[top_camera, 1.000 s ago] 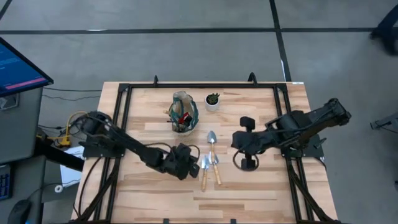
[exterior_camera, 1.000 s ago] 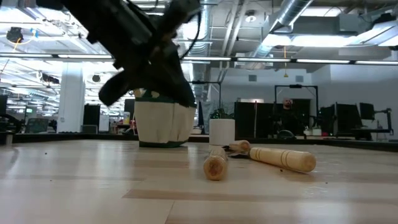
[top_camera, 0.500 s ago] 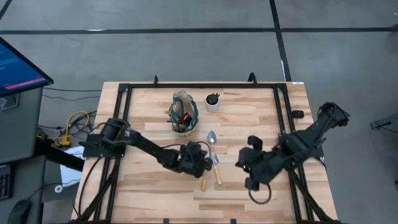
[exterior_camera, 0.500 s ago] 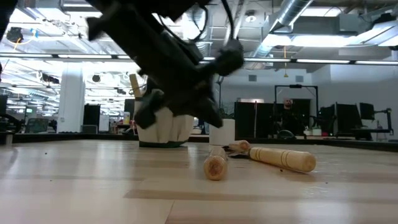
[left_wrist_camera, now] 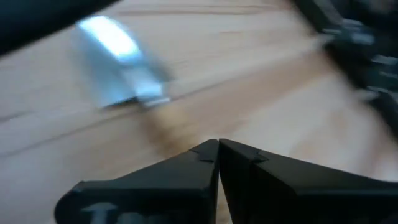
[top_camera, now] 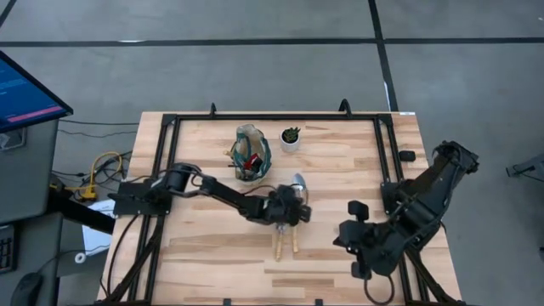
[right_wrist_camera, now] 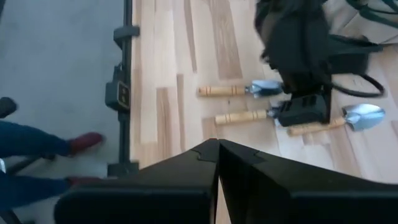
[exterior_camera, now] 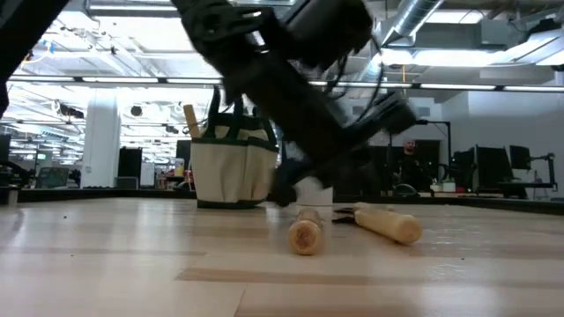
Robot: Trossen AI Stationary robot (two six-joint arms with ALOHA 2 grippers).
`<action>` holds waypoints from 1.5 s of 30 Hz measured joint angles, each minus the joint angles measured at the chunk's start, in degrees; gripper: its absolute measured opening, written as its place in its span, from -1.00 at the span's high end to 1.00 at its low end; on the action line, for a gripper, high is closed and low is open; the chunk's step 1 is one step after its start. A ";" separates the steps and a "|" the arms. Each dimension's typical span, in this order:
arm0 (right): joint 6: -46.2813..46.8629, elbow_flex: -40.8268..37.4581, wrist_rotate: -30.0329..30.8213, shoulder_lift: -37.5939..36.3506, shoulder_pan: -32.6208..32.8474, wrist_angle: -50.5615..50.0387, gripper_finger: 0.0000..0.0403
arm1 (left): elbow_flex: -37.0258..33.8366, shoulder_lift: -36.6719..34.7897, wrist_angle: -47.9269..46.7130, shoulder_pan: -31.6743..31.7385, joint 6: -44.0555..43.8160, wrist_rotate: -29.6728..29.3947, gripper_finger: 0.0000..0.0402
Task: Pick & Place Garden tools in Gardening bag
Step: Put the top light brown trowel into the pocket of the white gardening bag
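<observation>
The beige gardening bag (top_camera: 252,153) with green trim stands at the table's far middle, with a red item (top_camera: 252,161) and a wooden handle (exterior_camera: 190,120) sticking out of it. Three trowels (right_wrist_camera: 244,116) with wooden handles lie side by side at mid-table, handles toward the near edge. My left gripper (top_camera: 291,210) is shut and low over their head ends. In its wrist view one silver head (left_wrist_camera: 115,61) lies just ahead of the fingertips (left_wrist_camera: 217,144). My right gripper (top_camera: 342,240) is shut and empty, raised near the table's right side. My left gripper's shut fingers (left_wrist_camera: 186,168) are just over the handle (left_wrist_camera: 165,124) of the trowel with the silver head, near its neck, and come at it slanting down from the table's left. Blur hides whether they touch it. That trowel lies flat on the table.
A small white pot (top_camera: 291,138) with a dark plant stands right of the bag. A black frame (top_camera: 170,127) runs around the tabletop. A person's blue leg and red shoe (right_wrist_camera: 84,142) show on the floor past the near edge.
My left gripper has gone toward the table's right edge, from beside the trowels to over them. My right gripper has drawn back toward the table's near right corner. The rightmost trowel has turned a little, its head swinging toward the right.
</observation>
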 joint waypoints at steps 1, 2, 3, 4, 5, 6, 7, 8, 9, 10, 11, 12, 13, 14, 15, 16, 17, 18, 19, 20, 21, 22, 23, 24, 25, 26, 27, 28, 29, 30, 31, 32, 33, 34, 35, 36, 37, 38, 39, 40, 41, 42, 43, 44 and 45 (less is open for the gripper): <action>-0.10 0.00 0.02 0.00 0.38 -0.80 1.00 | 1.12 0.47 2.01 0.33 2.77 2.19 1.00; -0.26 0.00 0.24 0.00 0.70 -1.50 1.00 | 2.30 0.92 3.56 0.52 5.39 4.39 1.00; -0.51 0.00 0.90 0.00 0.91 -2.26 1.00 | 3.35 1.31 4.21 0.56 7.64 6.25 1.00; -0.84 0.00 1.65 0.00 1.10 -3.17 1.00 | 4.14 1.45 4.08 0.52 9.36 7.80 1.00; -1.40 0.00 2.41 0.00 1.19 -4.05 1.00 | 4.49 1.34 3.79 0.22 10.89 8.73 1.00; -2.12 0.00 3.20 0.00 1.15 -5.07 1.00 | 4.50 0.88 3.63 -0.13 11.69 9.15 1.00; -2.81 0.00 4.04 -0.03 1.00 -6.57 1.00 | 4.50 0.05 2.99 -0.59 11.88 9.19 1.00; -3.30 0.00 4.98 -0.12 0.91 -8.46 1.00 | 4.50 -1.22 1.10 -1.06 11.98 9.28 1.00; -3.47 0.00 6.07 -0.33 0.87 -10.66 0.99 | 4.50 -2.66 -0.72 -1.61 12.02 9.23 1.00; -3.46 0.00 7.40 -0.47 0.49 -12.68 1.00 | 4.59 -4.36 -2.63 -2.31 12.09 9.21 1.00; -3.73 0.04 8.59 -0.54 -0.12 -14.68 1.00 | 4.55 -6.12 -5.66 -3.01 12.16 9.11 1.00; -4.34 0.04 9.21 -0.55 -0.72 -16.53 1.00 | 4.26 -7.92 -7.87 -3.88 12.21 9.06 1.00; -5.56 0.04 9.21 -0.51 -1.59 -18.10 1.00 | 3.76 -10.03 -9.96 -4.87 12.21 9.00 1.00; -7.14 0.04 8.92 -0.50 -2.69 -19.56 1.00 | 3.01 -12.06 -12.22 -5.92 12.19 8.62 1.00; -8.90 0.04 8.60 -0.50 -3.86 -21.09 1.00 | 2.23 -14.44 -13.83 -7.05 11.80 8.13 1.00; -11.07 0.00 8.39 -0.50 -5.16 -22.27 1.00 | 1.45 -16.86 -16.23 -8.28 11.26 7.22 1.00; -13.56 -0.46 7.91 -0.50 -6.76 -22.28 1.00 | 0.73 -19.42 -18.50 -9.62 10.20 6.04 1.00; -16.25 -1.31 7.31 -0.50 -8.48 -21.40 1.00 | -0.08 -21.98 -20.23 -11.00 8.91 4.45 1.00; -18.65 -2.60 6.66 -0.42 -10.30 -20.20 1.00 | -1.08 -24.59 -22.03 -12.51 7.66 2.69 1.00; -21.04 -4.28 5.58 -0.38 -12.07 -18.08 1.00 | -2.19 -27.14 -23.84 -14.04 5.94 0.66 1.00; -23.77 -6.22 4.39 -0.35 -13.69 -15.03 1.00 | -3.28 -29.63 -25.44 -15.73 4.29 -1.58 1.00; -26.88 -8.46 3.14 -0.35 -15.09 -11.38 1.00 | -4.41 -32.18 -26.67 -17.39 2.72 -3.81 1.00; -30.21 -11.02 1.44 -0.35 -16.53 -7.23 1.00 | -5.62 -34.73 -26.82 -19.09 1.22 -6.35 1.00; -33.55 -13.82 -0.76 -0.34 -17.73 -2.54 1.00 | -6.88 -37.31 -26.89 -21.01 -0.07 -9.02 1.00; -36.83 -16.58 -3.68 -0.31 -18.87 2.12 1.00 | -7.97 -39.79 -27.10 -22.84 -1.08 -11.90 1.00; -39.63 -19.23 -7.01 -0.30 -20.09 6.38 1.00 | -8.97 -42.04 -26.86 -24.66 -1.84 -14.64 1.00; -41.96 -21.75 -10.10 -0.30 -21.29 10.26 1.00 | -9.94 -44.13 -26.83 -26.56 -2.03 -17.35 1.00; -43.75 -24.13 -12.75 -0.28 -22.38 13.45 1.00 | -10.87 -46.09 -26.93 -28.32 -2.05 -19.65 1.00; -45.34 -26.28 -14.45 -0.30 -23.43 16.07 1.00 | -11.56 -47.84 -26.99 -29.92 -2.00 -21.78 1.00; -46.70 -28.18 -15.26 -0.29 -24.53 18.09 1.00 | -12.16 -49.50 -26.89 -31.47 -1.84 -23.82 1.00; -47.97 -29.88 -15.30 -0.30 -25.46 19.97 1.00 | -12.69 -51.06 -26.80 -32.97 -1.42 -25.98 1.00; -49.22 -31.30 -15.30 -0.30 -26.43 21.56 1.00 | -13.14 -52.43 -26.70 -34.35 -0.96 -28.02 1.00; -50.29 -32.52 -15.30 -0.31 -27.35 22.96 1.00 | -13.52 -53.58 -26.63 -35.55 -0.80 -30.20 1.00; -51.06 -33.64 -15.55 -0.28 -28.34 24.06 1.00 | -13.80 -54.45 -26.63 -36.54 -0.73 -32.02 1.00; -51.81 -34.64 -16.49 -0.01 -29.32 25.00 1.00 | -13.98 -55.15 -26.60 -37.35 -0.71 -33.61 1.00; -52.39 -35.33 -17.46 0.46 -30.24 26.04 1.00 | -14.22 -55.79 -26.60 -37.99 -0.69 -34.90 1.00; -53.13 -35.85 -18.19 1.06 -31.07 26.92 1.00 | -14.30 -56.30 -26.65 -38.48 -0.68 -36.04 1.00; -53.74 -36.30 -18.40 1.57 -31.72 27.85 1.00 | -14.30 -56.63 -26.52 -38.86 -0.57 -37.04 1.00; -54.58 -36.47 -18.31 2.26 -32.36 28.97 1.00 | -14.30 -56.91 -26.48 -39.08 -0.52 -37.85 1.00; -55.56 -36.47 -18.15 3.20 -33.05 30.49 1.00 | -14.30 -56.99 -26.48 -39.21 -0.51 -38.29 1.00; -56.43 -36.47 -17.95 4.15 -33.81 31.87 1.00 | -14.30 -56.97 -26.43 -39.24 -0.51 -38.52 1.00; -57.05 -36.51 -17.94 4.95 -34.70 33.04 1.00 | -14.30 -56.95 -26.45 -39.24 -0.51 -38.52 1.00; -57.44 -36.50 -18.00 5.60 -35.64 34.64 1.00 | -14.30 -56.93 -26.40 -39.24 -0.51 -38.52 1.00; -57.56 -36.22 -18.05 6.38 -36.78 36.39 1.00 | -14.30 -56.93 -26.37 -39.24 -0.58 -38.52 1.00; -57.70 -35.82 -18.05 7.21 -38.02 37.64 1.00 | -14.30 -56.81 -26.10 -39.24 -0.65 -38.56 1.00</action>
